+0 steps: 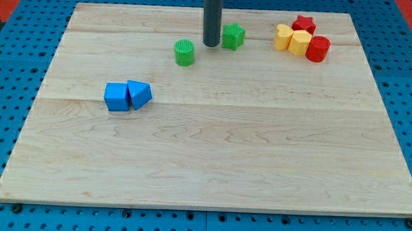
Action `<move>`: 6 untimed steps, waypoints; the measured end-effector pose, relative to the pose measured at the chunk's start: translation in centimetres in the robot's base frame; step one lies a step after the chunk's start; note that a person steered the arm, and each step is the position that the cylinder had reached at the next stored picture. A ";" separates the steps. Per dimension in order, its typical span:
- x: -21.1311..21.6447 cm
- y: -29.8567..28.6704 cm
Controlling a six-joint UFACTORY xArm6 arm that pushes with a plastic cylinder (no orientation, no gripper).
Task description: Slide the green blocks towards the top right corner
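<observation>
A green star block [233,36] lies near the view's top, right of centre. A green cylinder [184,52] lies to its left and a little lower. My tip [210,44] rests on the board between them, close against the star's left side and apart from the cylinder. The dark rod rises from the tip out of the view's top.
A red star [304,24], two yellow blocks [284,37] [300,43] and a red cylinder [317,48] cluster at the view's top right. A blue cube [116,97] and a blue triangular block [139,94] sit together at the left. The wooden board [211,157] lies on a blue perforated surface.
</observation>
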State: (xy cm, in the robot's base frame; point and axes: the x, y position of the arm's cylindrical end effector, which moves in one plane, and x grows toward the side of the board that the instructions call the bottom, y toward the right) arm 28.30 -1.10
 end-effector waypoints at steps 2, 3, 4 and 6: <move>0.4 6.7; 6.7 3.7; 13.0 -2.2; 3.2 -9.0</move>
State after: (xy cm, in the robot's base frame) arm 31.53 -10.08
